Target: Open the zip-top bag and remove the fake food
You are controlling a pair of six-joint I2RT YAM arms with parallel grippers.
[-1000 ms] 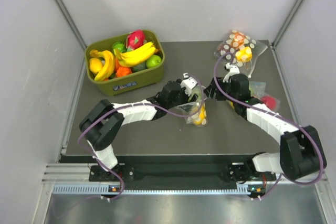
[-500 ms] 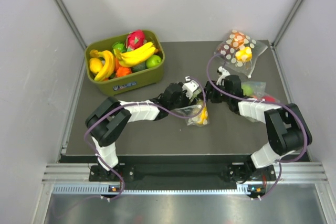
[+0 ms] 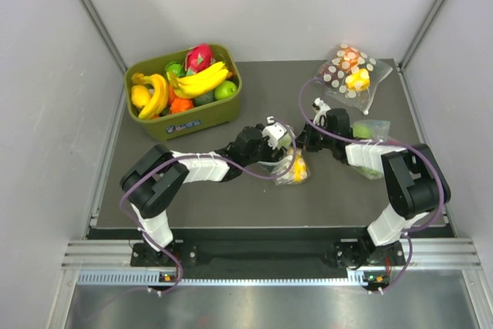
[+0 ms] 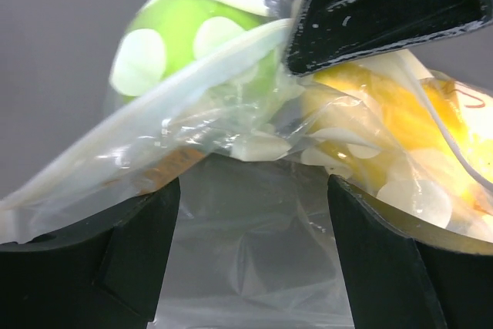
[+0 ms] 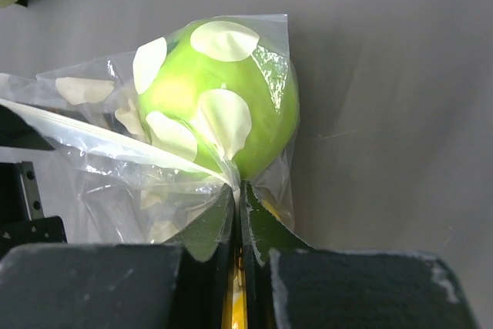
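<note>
Dotted zip-top bag (image 3: 291, 167) at centre of the top view, not yet open. Right gripper (image 5: 237, 194) clenched on its film under the green apple (image 5: 223, 105). Left gripper (image 4: 250, 206) spread wide, grasping nothing. Close left on the zip strip (image 4: 154, 113), then peel apart gently.

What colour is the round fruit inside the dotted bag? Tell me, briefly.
The apple is bright green, inside the zip-top bag; clearest in the right wrist view.
</note>
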